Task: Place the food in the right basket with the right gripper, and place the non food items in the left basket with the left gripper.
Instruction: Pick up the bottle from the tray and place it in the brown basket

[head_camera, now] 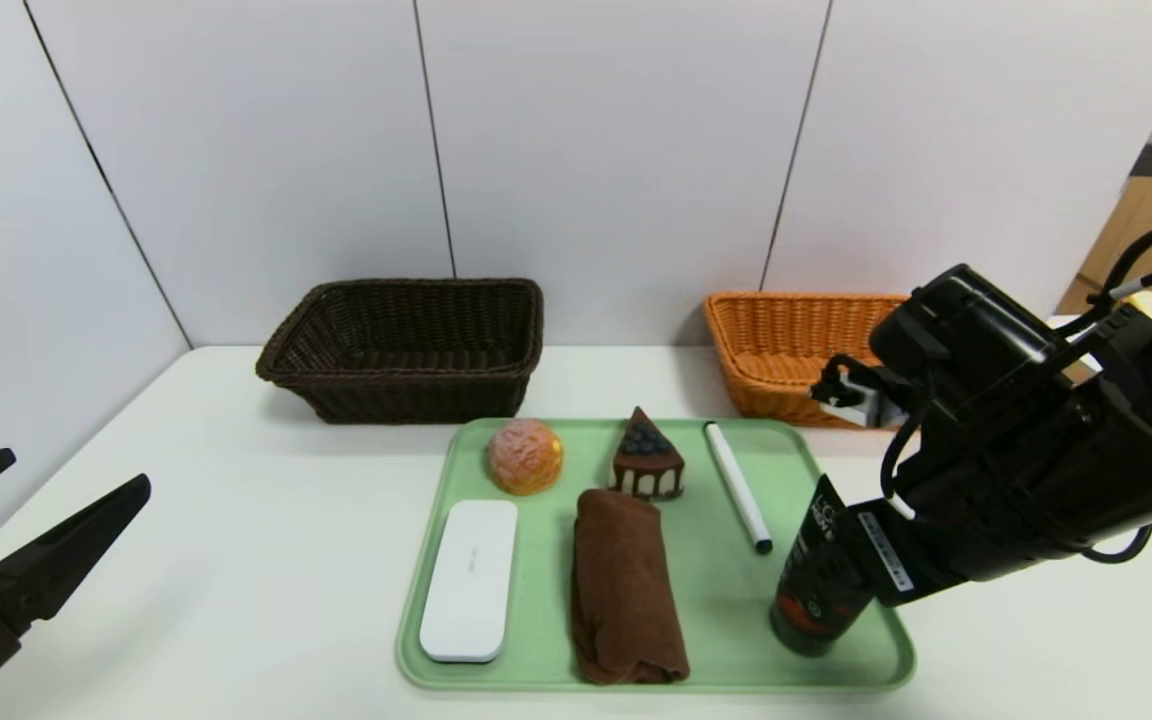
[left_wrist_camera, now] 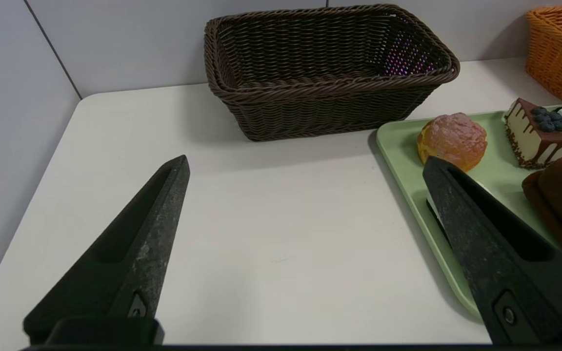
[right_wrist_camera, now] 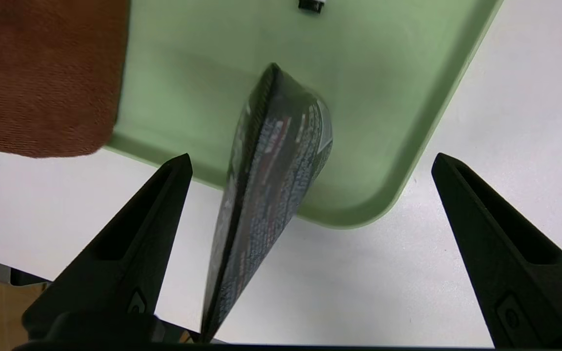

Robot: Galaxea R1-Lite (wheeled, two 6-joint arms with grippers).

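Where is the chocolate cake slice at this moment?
In the head view, the chocolate cake slice stands on the green tray, between the sugary bun and the white marker pen.

Bears on white table [head_camera: 236,560]: green tray [head_camera: 726,590] near front edge, dark brown basket [head_camera: 406,345] and orange basket [head_camera: 786,350] behind it, well apart.

The round orange-pink bun [head_camera: 525,456] and the chocolate cake slice [head_camera: 646,461], topped with dark berries, sit side by side at the far end of the green tray [head_camera: 536,670]. Nearer lie the flat white case [head_camera: 470,579] and the rolled brown towel [head_camera: 624,588], lengthwise. The slim white marker pen [head_camera: 736,486] lies to their right. The black tube [head_camera: 818,572] stands upright at the tray's near right corner. The dark brown basket [head_camera: 406,347] and orange basket [head_camera: 786,350] stand behind
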